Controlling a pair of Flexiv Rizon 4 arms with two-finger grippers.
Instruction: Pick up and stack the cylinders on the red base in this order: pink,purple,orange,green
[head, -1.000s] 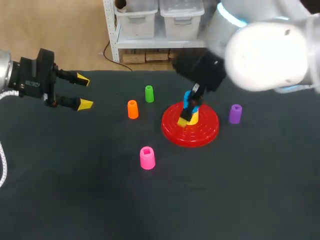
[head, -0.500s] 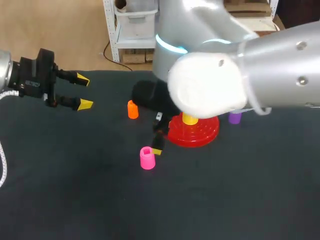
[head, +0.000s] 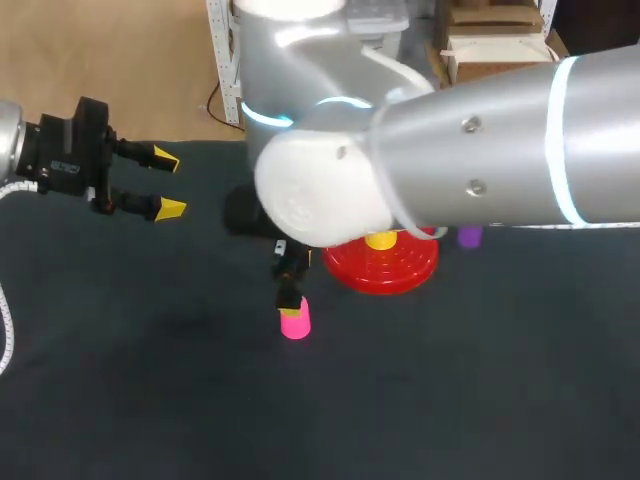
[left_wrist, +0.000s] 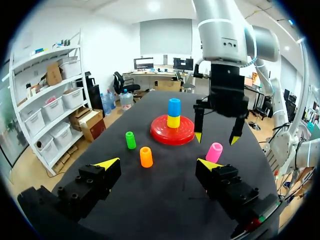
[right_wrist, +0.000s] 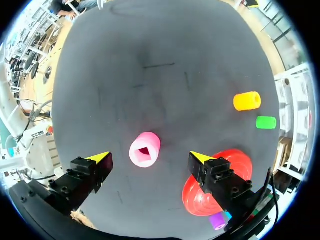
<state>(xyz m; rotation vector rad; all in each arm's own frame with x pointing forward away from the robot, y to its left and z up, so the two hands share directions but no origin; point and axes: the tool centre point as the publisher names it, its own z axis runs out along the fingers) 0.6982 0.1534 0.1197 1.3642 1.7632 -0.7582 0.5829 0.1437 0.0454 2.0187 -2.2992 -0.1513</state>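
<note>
A pink cylinder (right_wrist: 145, 149) stands on the black table, below and between the fingers of my open right gripper (right_wrist: 150, 157). In the left wrist view that gripper (left_wrist: 216, 138) hovers just above the pink cylinder (left_wrist: 214, 152), apart from it. The red base (left_wrist: 172, 131) carries a yellow cylinder (left_wrist: 173, 121) with a blue one (left_wrist: 174, 107) on top. Orange (left_wrist: 146, 156) and green (left_wrist: 130, 140) cylinders stand beside the base. A purple cylinder (head: 470, 237) peeks out behind my right arm. My left gripper (head: 167, 183) is open at the table's far left, holding nothing.
My bulky right arm (head: 420, 170) spans the middle of the head view and hides the orange and green cylinders there. The black tabletop (head: 150, 380) in front and to the left is bare.
My right gripper has swung away from the red base, leftward and toward the front, and now hangs over the pink cylinder. The left arm has stayed put.
</note>
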